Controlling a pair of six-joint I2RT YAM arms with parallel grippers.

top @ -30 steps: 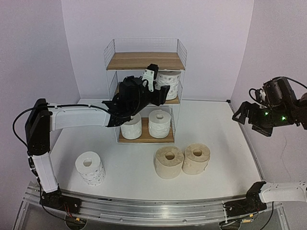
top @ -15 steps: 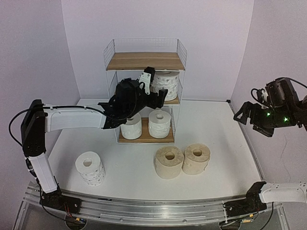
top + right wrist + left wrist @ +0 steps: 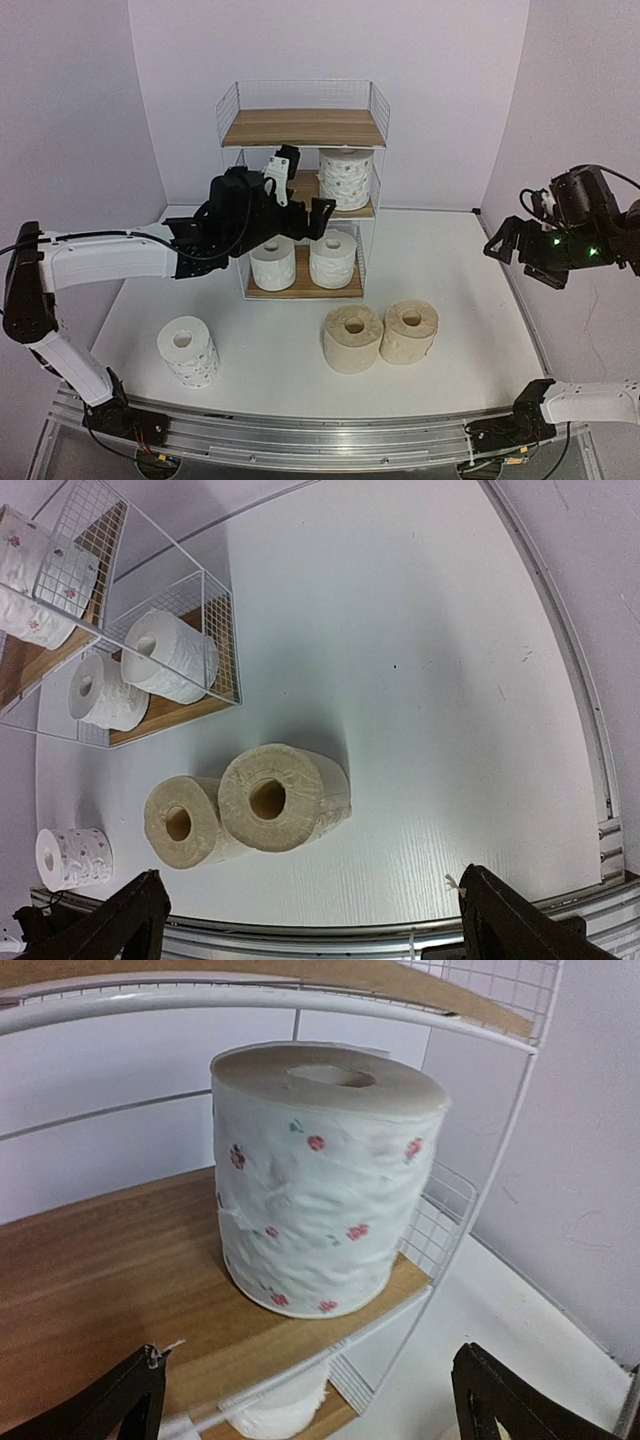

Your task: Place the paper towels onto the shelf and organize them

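The shelf (image 3: 300,128) stands at the back of the table. On its middle board (image 3: 100,1280) a white paper towel roll with red dotted print (image 3: 320,1180) stands upright at the right end. My left gripper (image 3: 303,186) is open just in front of that roll and does not touch it. Two plain white rolls (image 3: 272,263) (image 3: 333,258) stand on the bottom board. Another printed roll (image 3: 188,350) and two beige rolls (image 3: 352,338) (image 3: 409,330) stand on the table. My right gripper (image 3: 522,258) hangs open and empty high at the right.
The shelf's top board (image 3: 303,127) holds nothing. The middle board has bare wood left of the printed roll. In the right wrist view the two beige rolls (image 3: 280,798) (image 3: 185,822) touch each other. A metal rail (image 3: 320,435) runs along the near table edge.
My left gripper has opened, let go of the printed roll on the middle board and drawn back to the left. The right arm has barely moved.
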